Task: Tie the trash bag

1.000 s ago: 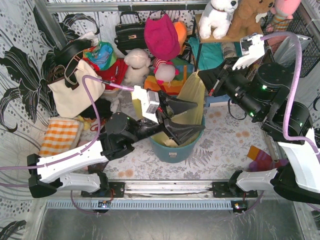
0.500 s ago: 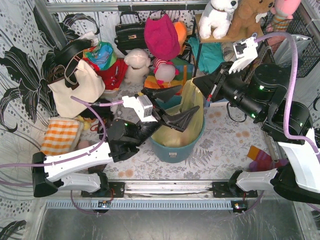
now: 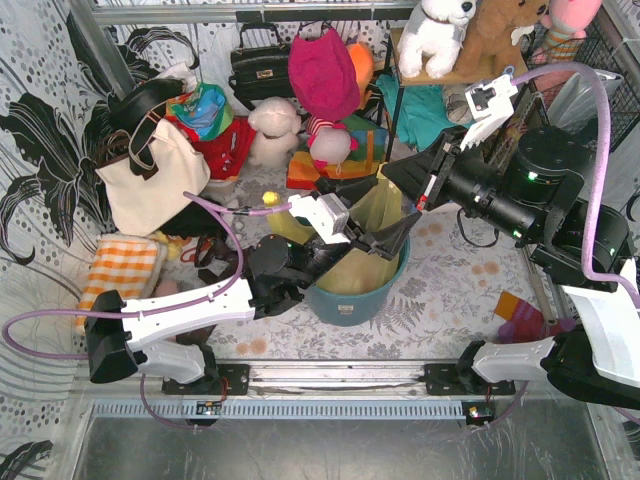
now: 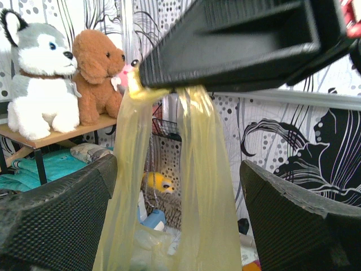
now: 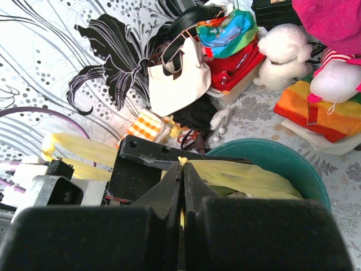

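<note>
The trash bag (image 3: 385,195), thin yellow-green plastic, sits in a round teal bin (image 3: 350,305) at mid-table. Its top is pulled up into two stretched strips (image 4: 208,186). My right gripper (image 3: 390,172) is shut on the very top of the bag, and a yellow nub pokes out above its closed tips (image 5: 181,164). My left gripper (image 3: 395,205) is open wide, one finger (image 4: 56,214) on each side of the hanging strips without touching them. Pale crumpled stuff shows through the plastic low down.
A cream tote (image 3: 150,185) and an orange checked cloth (image 3: 120,270) lie at the left. Plush toys, a black handbag (image 3: 260,65) and folded rainbow cloth (image 3: 310,165) crowd the back. A shelf with stuffed animals (image 3: 450,35) stands behind the right arm.
My left arm shifted toward the back from the bin's near side, and its jaws opened fully around the raised bag top. The right gripper kept its pinch, shifting slightly.
</note>
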Available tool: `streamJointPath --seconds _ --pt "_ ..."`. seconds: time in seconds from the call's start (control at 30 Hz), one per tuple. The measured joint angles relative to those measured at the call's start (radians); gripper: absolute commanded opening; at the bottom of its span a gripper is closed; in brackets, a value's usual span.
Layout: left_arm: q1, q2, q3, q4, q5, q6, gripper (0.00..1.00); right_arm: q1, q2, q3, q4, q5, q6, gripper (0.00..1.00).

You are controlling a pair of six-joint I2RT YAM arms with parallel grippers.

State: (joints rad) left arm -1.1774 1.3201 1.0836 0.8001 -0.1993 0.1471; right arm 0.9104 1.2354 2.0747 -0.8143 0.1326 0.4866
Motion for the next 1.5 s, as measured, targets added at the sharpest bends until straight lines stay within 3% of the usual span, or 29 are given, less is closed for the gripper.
streamJointPath --seconds 0.1,0.27,0.37,0.53,0.8,0.93,1.07,1.2,1.27,1.33,1.5 --pt "0.000 0.012 0.017 0.000 -0.003 0.005 0.67 0.000 0.000 0.011 -0.010 -0.010 0.000 0.03" --pt "0.000 0.017 0.031 0.001 -0.008 0.002 0.27 0.000 0.001 0.033 -0.029 -0.009 0.001 0.30" --pt "0.000 0.017 0.031 0.000 -0.011 -0.001 0.15 0.000 0.004 0.067 -0.058 0.002 -0.002 0.35" --pt "0.000 0.017 0.031 0.000 -0.011 -0.008 0.10 0.000 0.014 0.134 -0.104 0.013 -0.008 0.43" --pt "0.000 0.018 0.032 0.000 -0.010 -0.018 0.10 0.000 0.059 0.180 -0.165 -0.010 -0.008 0.24" --pt "0.000 0.020 0.032 0.000 -0.010 -0.020 0.09 0.000 0.082 0.179 -0.170 -0.021 -0.007 0.02" --pt "0.000 0.020 0.032 0.000 -0.010 -0.022 0.12 0.000 0.085 0.174 -0.170 -0.024 -0.008 0.00" --pt "0.000 0.020 0.032 0.000 -0.012 -0.028 0.29 0.000 0.079 0.165 -0.164 -0.024 -0.008 0.00" --pt "0.000 0.021 0.032 0.000 -0.020 -0.031 0.49 0.000 0.069 0.149 -0.154 -0.024 -0.008 0.00" --pt "0.000 0.024 0.034 0.000 -0.035 -0.034 0.62 0.000 0.056 0.129 -0.139 -0.024 -0.008 0.00" --pt "0.000 0.037 0.047 -0.001 -0.051 -0.039 0.69 0.000 0.040 0.113 -0.122 -0.028 -0.008 0.00"
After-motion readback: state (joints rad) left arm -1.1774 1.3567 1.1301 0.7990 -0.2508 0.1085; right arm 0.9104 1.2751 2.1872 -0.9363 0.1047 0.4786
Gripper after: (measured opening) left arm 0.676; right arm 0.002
